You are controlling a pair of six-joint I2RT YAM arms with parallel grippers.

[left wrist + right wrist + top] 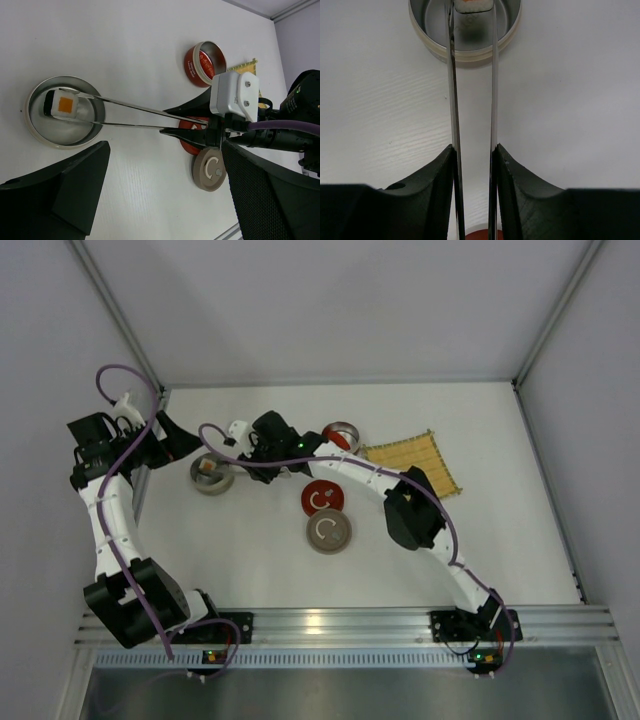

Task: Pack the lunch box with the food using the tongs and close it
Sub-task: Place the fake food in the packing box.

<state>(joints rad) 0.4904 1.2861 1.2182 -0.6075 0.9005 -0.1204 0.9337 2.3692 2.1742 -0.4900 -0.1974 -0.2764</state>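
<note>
right gripper (474,147) pinches tongs (140,106) aimed at the table's (500,540) left edge, tips flanking a sushi roll (65,104) in a tin (35,125); left gripper (165,150) gapes wide.

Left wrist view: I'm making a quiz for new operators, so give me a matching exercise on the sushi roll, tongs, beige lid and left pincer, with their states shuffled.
1. sushi roll
2. tongs
3. beige lid
4. left pincer

A. open, holding nothing
B. inside the beige tin
C. flat on the table
D. gripped by the right pincer

Pairs: 1-B, 2-D, 3-C, 4-A
</note>
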